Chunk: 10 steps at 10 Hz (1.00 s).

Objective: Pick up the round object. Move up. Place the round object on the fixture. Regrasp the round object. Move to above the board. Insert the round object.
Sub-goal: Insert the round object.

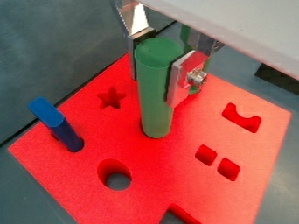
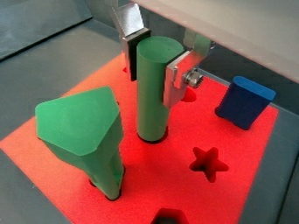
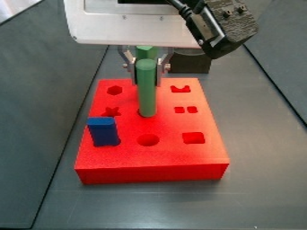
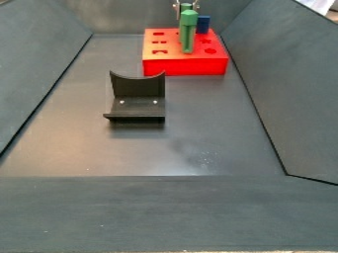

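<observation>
The round object (image 1: 155, 92), a dull-green smooth cylinder, stands upright with its lower end at the centre hole of the red board (image 1: 70, 171). How deep it sits I cannot tell. My gripper (image 1: 158, 66) is shut on its upper part, one silver finger on each side. Both wrist views show this; the cylinder (image 2: 152, 92) and gripper (image 2: 158, 63) are over the board (image 2: 251, 166). In a side view the gripper (image 3: 145, 61) holds the cylinder (image 3: 145, 90) over the board's middle (image 3: 150, 162). The dark fixture (image 4: 134, 97) stands on the floor, apart from the board (image 4: 199, 64).
A blue block (image 1: 56, 124) stands in the board near a star-shaped hole (image 1: 112, 98) and a round hole (image 1: 114, 175). A green peg with an angular top (image 2: 82, 140) stands in the board close beside the cylinder. Dark sloped walls enclose the floor (image 4: 172, 148).
</observation>
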### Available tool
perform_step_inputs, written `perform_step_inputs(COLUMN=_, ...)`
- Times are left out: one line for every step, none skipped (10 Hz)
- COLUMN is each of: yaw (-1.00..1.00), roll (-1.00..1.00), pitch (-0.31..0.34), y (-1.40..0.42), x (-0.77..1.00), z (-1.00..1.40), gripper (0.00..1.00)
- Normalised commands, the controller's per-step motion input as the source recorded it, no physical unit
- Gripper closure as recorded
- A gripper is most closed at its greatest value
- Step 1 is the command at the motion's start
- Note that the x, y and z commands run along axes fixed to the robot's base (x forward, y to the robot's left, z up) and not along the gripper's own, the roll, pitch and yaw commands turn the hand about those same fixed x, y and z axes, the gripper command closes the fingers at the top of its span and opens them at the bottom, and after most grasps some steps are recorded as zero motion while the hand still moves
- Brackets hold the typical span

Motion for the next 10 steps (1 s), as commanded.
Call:
perform_step_inputs(yaw=-0.07, roll=0.0, pitch=0.0, y=0.11, x=0.0, z=-0.23, gripper=1.0)
perform_step_inputs(yaw=-0.09, roll=0.0, pitch=0.0, y=0.13, x=-0.06, z=-0.34, gripper=1.0)
perform_step_inputs(yaw=-0.1, roll=0.0, pitch=-0.026, y=0.08, x=-0.14, z=-0.43, gripper=1.0)
perform_step_inputs(yaw=-0.07, roll=0.0, pitch=-0.03, y=0.01, x=0.0, z=-0.46, gripper=1.0)
perform_step_inputs(yaw=0.0, roll=0.0, pitch=-0.024, y=0.0, x=0.11, z=-0.49, gripper=1.0)
perform_step_inputs(yaw=-0.02, roll=0.0, pitch=-0.024, y=0.0, x=0.15, z=-0.47, gripper=1.0)
perform_step_inputs(yaw=-0.07, roll=0.0, pitch=-0.047, y=0.0, x=0.01, z=-0.23, gripper=1.0)
perform_step_inputs(yaw=0.0, roll=0.0, pitch=-0.083, y=-0.03, x=0.0, z=-0.17, gripper=1.0)
perform_step_inputs(yaw=0.0, roll=-0.01, pitch=0.021, y=0.0, x=0.0, z=0.0, gripper=1.0)
perform_step_inputs(yaw=0.0, roll=0.0, pitch=0.0, y=0.0, x=0.0, z=0.0, gripper=1.0)
